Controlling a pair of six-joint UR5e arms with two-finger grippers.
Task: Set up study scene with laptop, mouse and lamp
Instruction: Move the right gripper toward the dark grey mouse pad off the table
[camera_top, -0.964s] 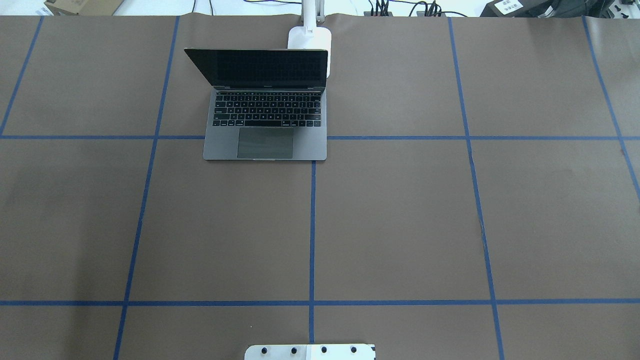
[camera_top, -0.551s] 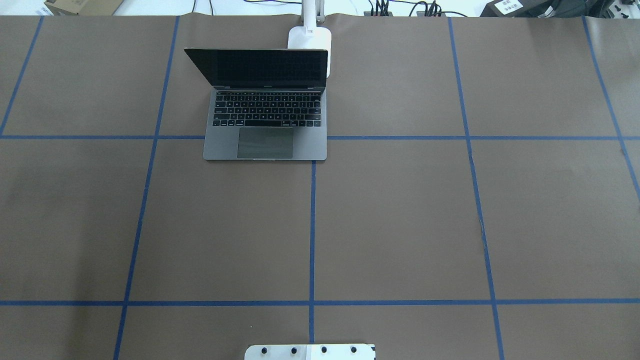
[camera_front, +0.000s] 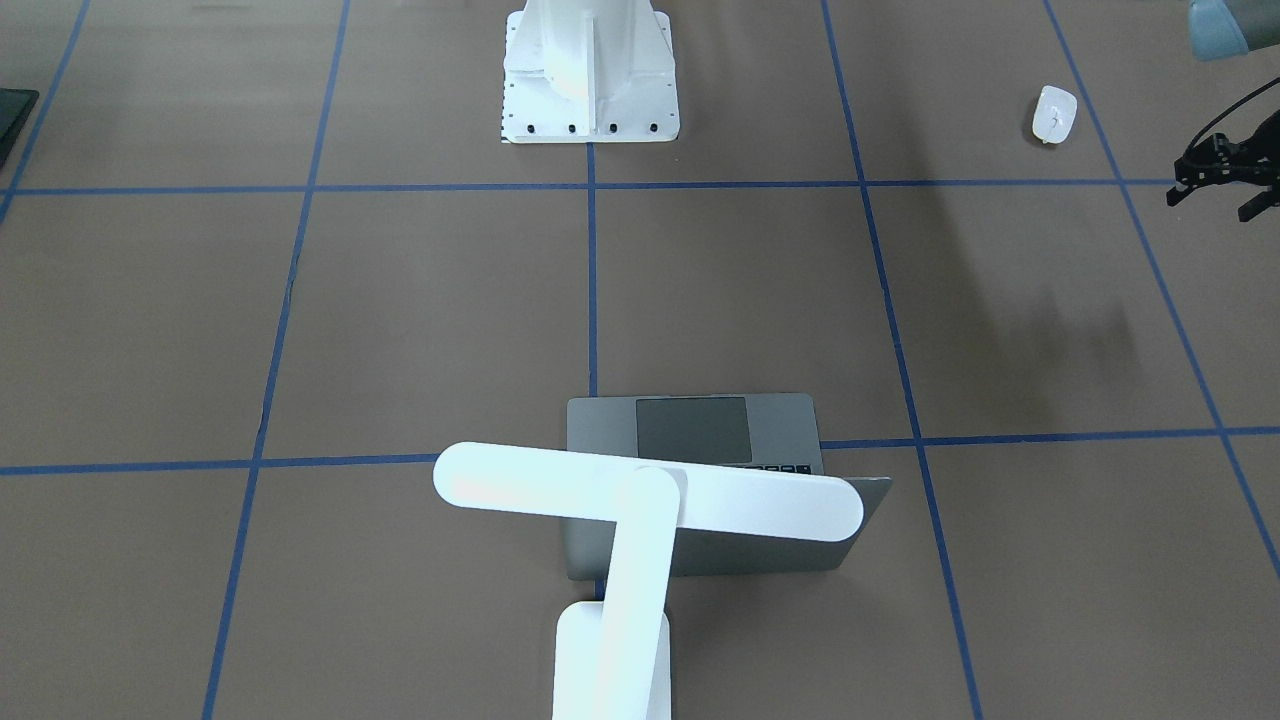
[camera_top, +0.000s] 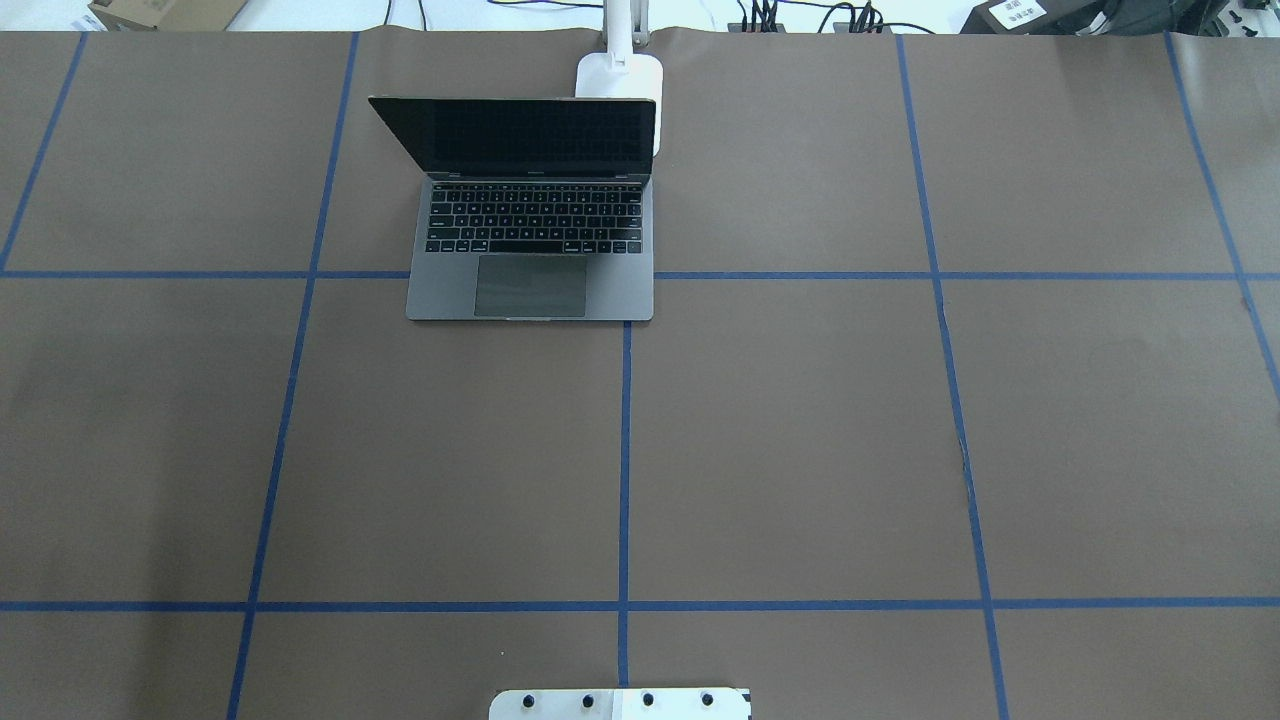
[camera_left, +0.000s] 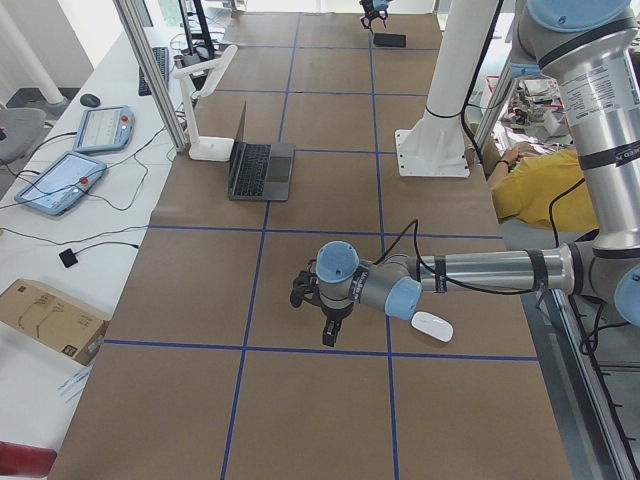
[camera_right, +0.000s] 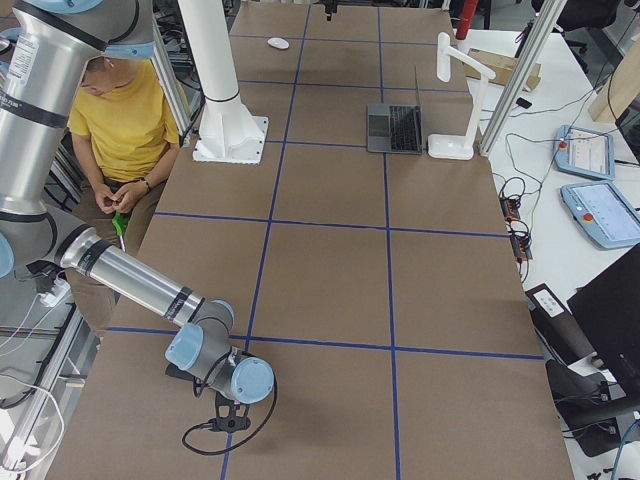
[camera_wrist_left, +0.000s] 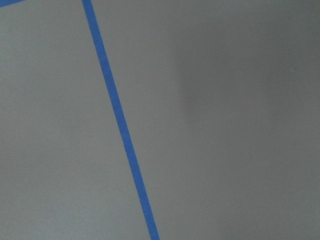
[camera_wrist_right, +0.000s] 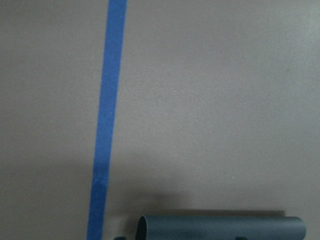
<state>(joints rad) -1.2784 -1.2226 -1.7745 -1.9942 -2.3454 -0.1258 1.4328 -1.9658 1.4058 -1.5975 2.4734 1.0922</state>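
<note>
The laptop (camera_top: 530, 235) stands open at the far middle of the table, also in the front-facing view (camera_front: 700, 428). The lamp (camera_front: 640, 500) stands right behind it, its bar head over the lid; only its base (camera_top: 620, 78) shows overhead. The mouse (camera_front: 1053, 113) lies near the robot's side, at its left, also in the left view (camera_left: 432, 326). My left gripper (camera_front: 1215, 203) hovers beside the mouse, apart from it, fingertips spread and empty. My right gripper (camera_right: 232, 415) is low over the table's right end; it is mostly open; I cannot tell whether it is closing.
The white bolted pedestal (camera_front: 590, 75) stands at the robot's edge of the table. A black object (camera_left: 390, 40) lies at the table's right end near the right gripper. Blue tape lines (camera_top: 625, 450) cross the brown cover. A person in yellow (camera_right: 130, 120) sits behind the robot.
</note>
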